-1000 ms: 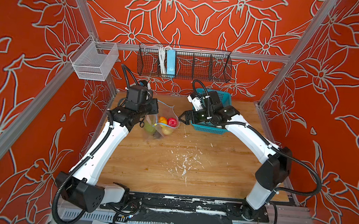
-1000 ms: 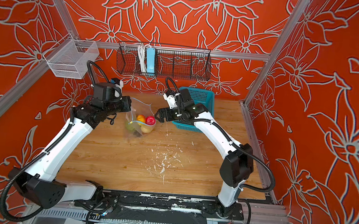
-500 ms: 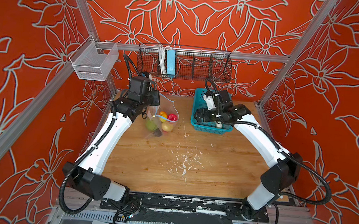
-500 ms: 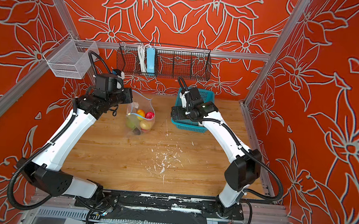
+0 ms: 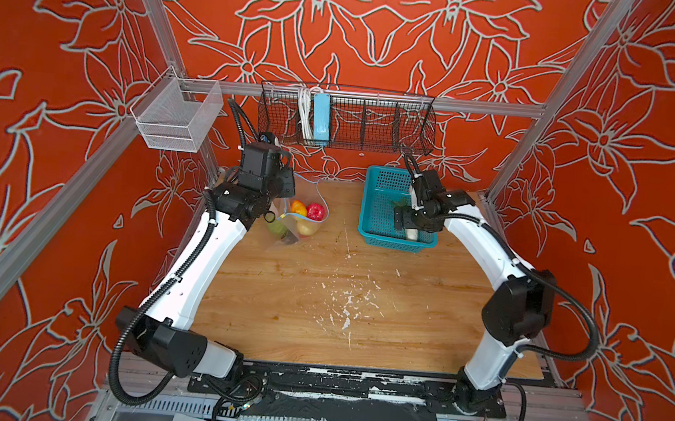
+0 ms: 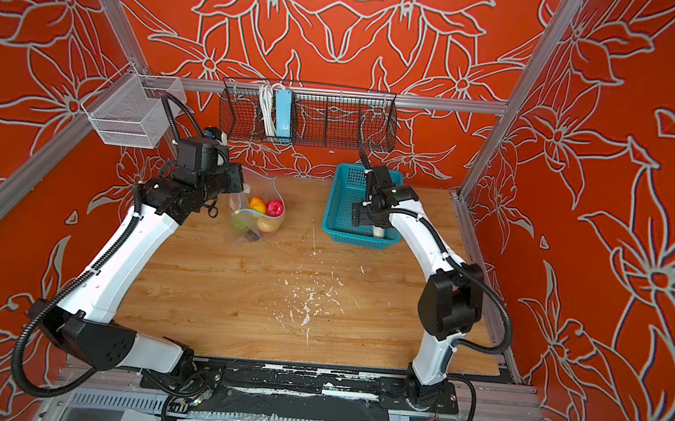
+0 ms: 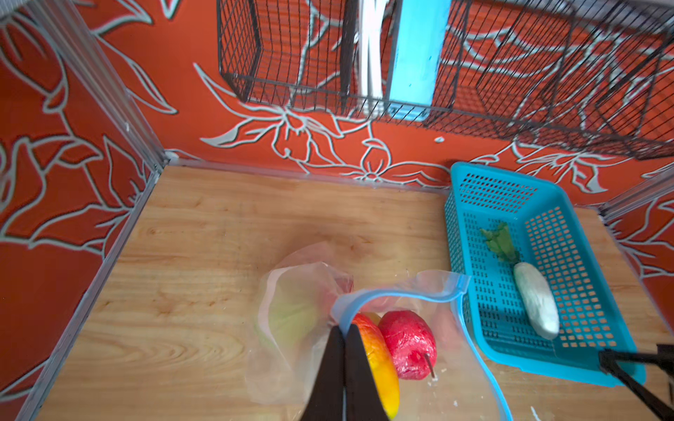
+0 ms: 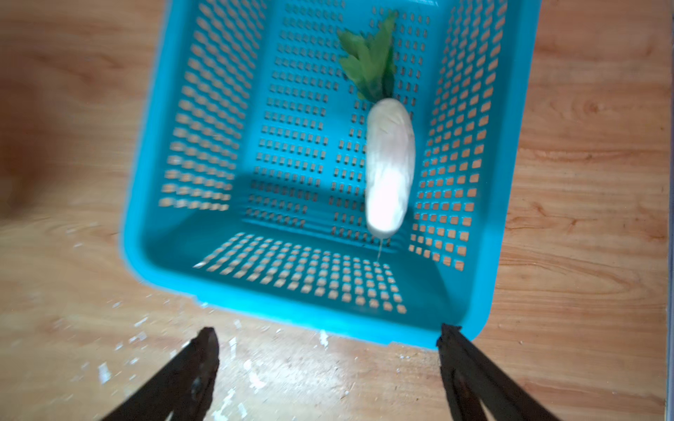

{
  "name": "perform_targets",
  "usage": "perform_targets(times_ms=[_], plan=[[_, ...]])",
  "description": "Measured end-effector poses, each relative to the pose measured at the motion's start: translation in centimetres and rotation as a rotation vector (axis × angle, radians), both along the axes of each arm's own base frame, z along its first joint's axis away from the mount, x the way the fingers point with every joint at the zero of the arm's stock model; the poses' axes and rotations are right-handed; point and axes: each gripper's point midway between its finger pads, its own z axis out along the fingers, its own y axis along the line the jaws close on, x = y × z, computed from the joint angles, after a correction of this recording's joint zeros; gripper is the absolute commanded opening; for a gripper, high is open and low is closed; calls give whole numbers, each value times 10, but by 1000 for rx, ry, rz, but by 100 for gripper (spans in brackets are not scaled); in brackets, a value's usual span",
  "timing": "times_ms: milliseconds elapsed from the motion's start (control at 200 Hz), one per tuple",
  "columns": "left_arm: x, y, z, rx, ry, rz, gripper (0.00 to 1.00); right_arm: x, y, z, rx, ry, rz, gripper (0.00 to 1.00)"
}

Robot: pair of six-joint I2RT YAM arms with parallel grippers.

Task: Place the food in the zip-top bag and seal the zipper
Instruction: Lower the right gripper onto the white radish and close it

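While the left arm's wrist covers it in both top views, the left gripper shows plainly in its own wrist view. Its fingers are pressed together, pinching the bag at the mouth edge, where the zipper curves away unsealed. The mango is half hidden behind those fingers, with a red fruit touching it inside the bag. A greenish fruit shows only dimly through cloudy plastic. A dark piece low in the bag is too small to name.

The right gripper hangs spread wide and holds nothing. Its fingers are cut off by the frame edge, just over the basket rim. Inside the basket lies the radish with its leaf, both blurred. In both top views the right arm hides all but the radish's white end.
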Motion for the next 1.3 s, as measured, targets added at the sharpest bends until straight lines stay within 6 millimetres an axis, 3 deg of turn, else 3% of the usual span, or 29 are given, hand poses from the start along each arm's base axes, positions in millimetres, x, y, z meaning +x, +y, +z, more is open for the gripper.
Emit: perform_targets(times_ms=[160, 350, 681, 896, 1301], plan=[[-2, -8, -34, -29, 61, -32, 0, 13, -8, -33, -48, 69, -22, 88], [-1, -18, -58, -71, 85, -70, 0, 32, -8, -49, -90, 90, -26, 86], [-8, -22, -61, -97, 60, -94, 0, 65, -16, -79, -197, 123, -47, 84], [-10, -23, -61, -101, 54, -100, 0, 67, -23, -103, -251, 179, -57, 80], [-11, -22, -61, -98, 49, -102, 0, 73, -31, -125, -323, 213, -41, 65]])
